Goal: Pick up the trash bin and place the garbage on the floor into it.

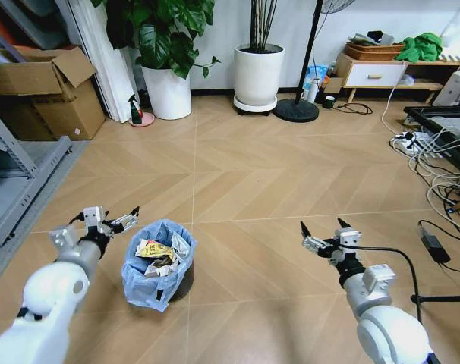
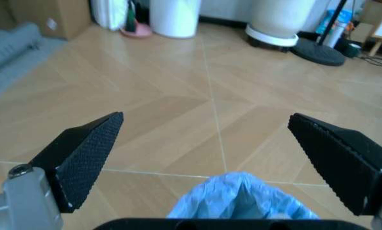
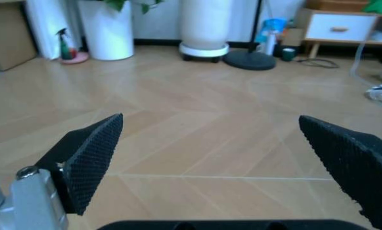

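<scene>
The light brown wooden floor [image 1: 275, 174] has boards laid in a zigzag herringbone pattern. At the far side of the room, near 12 o'clock in the head view, a tall round white plant pot [image 1: 258, 74] stands on a low wheeled stand. Next to it, at 11 o'clock, a second white pot [image 1: 168, 92] holds a plant with big green leaves. A small green spray bottle [image 1: 134, 110] stands just beside that pot on a pink dish. A round black fan base [image 1: 295, 111] sits near 1 o'clock. At 10 o'clock are brown cardboard boxes [image 1: 44, 95]. At 2 o'clock a low wooden cabinet with a white drawer [image 1: 374, 73] holds a flat basket and a green cloth. White and black cables [image 1: 435, 171] lie in a tangle at 3 o'clock.

No writing can be read on anything.

The small round dark trash bin with a crinkly light blue plastic bag [image 1: 159, 264] stands upright on the floor near 7 o'clock. Inside it are crumpled pieces of garbage [image 1: 160, 254], yellow, white and brown.

The left gripper [image 1: 118, 221] is just beside the bin, at the bin's 10 o'clock, with its two black fingers spread apart and nothing between them. In the left wrist view the blue bag rim [image 2: 242, 199] sits low between those fingers. The right gripper [image 1: 323, 228] hovers over bare floor at 5 o'clock, well apart from the bin, fingers wide apart and holding nothing.
</scene>
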You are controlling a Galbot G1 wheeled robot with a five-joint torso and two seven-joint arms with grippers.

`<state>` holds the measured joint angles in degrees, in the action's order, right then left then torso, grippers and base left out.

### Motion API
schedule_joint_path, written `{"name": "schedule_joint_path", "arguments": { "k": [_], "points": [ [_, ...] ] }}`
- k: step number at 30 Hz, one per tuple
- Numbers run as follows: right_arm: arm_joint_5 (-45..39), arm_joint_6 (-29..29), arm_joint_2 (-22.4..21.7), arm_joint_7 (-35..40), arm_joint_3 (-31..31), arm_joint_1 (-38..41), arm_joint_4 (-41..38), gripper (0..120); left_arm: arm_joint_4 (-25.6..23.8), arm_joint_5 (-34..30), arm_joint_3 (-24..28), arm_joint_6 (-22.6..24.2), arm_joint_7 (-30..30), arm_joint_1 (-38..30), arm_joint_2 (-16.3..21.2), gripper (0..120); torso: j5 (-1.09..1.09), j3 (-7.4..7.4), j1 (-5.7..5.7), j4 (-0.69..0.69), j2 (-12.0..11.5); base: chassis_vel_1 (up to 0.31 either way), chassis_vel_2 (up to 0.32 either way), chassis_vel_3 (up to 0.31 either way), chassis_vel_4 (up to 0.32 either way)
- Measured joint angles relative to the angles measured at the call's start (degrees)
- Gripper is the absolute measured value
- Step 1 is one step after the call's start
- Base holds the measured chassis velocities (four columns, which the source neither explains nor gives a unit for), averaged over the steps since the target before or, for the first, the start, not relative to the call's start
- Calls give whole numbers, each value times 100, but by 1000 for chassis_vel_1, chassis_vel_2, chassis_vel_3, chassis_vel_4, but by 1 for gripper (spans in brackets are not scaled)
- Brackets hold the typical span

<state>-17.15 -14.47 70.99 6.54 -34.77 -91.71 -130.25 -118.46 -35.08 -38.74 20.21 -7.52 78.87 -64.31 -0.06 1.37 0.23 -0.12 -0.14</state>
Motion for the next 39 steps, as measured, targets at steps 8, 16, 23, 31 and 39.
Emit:
{"name": "schedule_joint_path", "arguments": {
  "k": [8, 16, 23, 31, 39],
  "points": [
    [541, -18, 533, 230, -62, -667, -651, 100, -1279, 823, -129, -337, -171, 1072, -534, 100, 3, -1, -1, -1, 1, 0, 0, 0, 0],
    [1259, 321, 944, 140, 258, -1208, -1157, 100, -1868, 1524, 103, -487, -105, 1559, -958, 100, -1, -1, -1, -1, 1, 0, 0, 0, 0],
    [1456, 513, 1012, 59, 205, -1321, -1266, 100, -1958, 2071, 284, -563, 86, 1834, -1287, 100, 1, 0, -1, 0, 1, 0, 0, 0, 0],
    [1230, 399, 852, 56, -177, -1296, -1315, 100, -1773, 2091, 336, -596, 78, 1740, -1346, 100, 1, 0, 0, -1, 0, 0, 0, 0, 0],
    [1212, 376, 826, 70, -188, -1293, -1315, 100, -1762, 2057, 340, -594, 78, 1728, -1336, 100, 1, 0, 0, -1, 0, 0, 0, 0, 0]
  ]
}}
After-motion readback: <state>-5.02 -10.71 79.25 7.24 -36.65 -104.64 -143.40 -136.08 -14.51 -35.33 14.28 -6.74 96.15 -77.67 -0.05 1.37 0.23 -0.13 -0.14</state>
